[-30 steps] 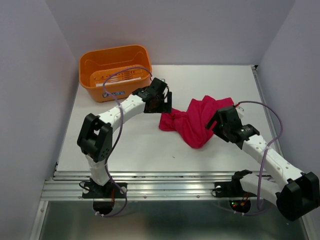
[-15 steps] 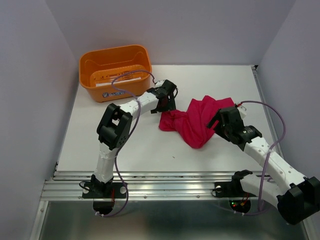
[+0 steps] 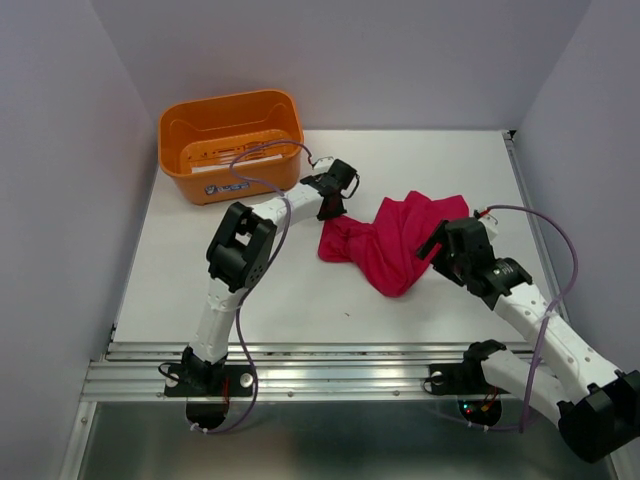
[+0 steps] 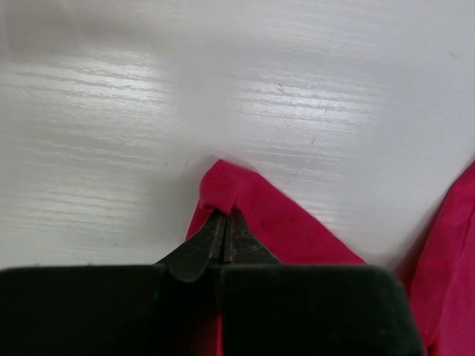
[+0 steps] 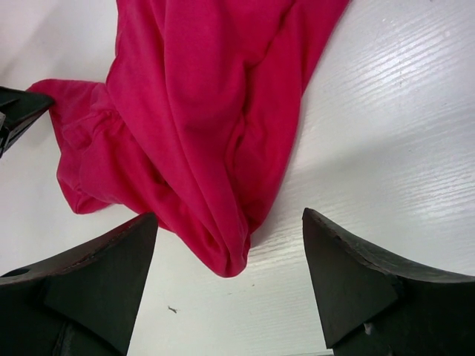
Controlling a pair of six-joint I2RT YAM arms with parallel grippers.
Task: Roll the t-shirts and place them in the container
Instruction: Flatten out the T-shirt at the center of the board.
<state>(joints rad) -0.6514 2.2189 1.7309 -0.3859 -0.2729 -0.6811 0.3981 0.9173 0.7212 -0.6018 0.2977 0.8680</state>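
Note:
A crumpled crimson-pink t-shirt (image 3: pixel 395 240) lies on the white table right of centre. My left gripper (image 3: pixel 329 214) is at its left corner, shut on a small fold of the fabric. In the left wrist view the black jaws (image 4: pixel 224 213) meet with the shirt's corner (image 4: pixel 274 222) pinched at their tips. My right gripper (image 3: pixel 438 247) hovers over the shirt's right side, open. In the right wrist view its fingers (image 5: pixel 228 215) stand wide apart either side of the bunched lower end of the t-shirt (image 5: pixel 200 111), not touching it.
An orange plastic basket (image 3: pixel 230 105) stands at the back left of the table. Grey walls close in the left, back and right sides. A metal rail runs along the table's near edge.
My left gripper moved right to the shirt's left corner and shut on the fabric. The right arm shifted only slightly and stayed open.

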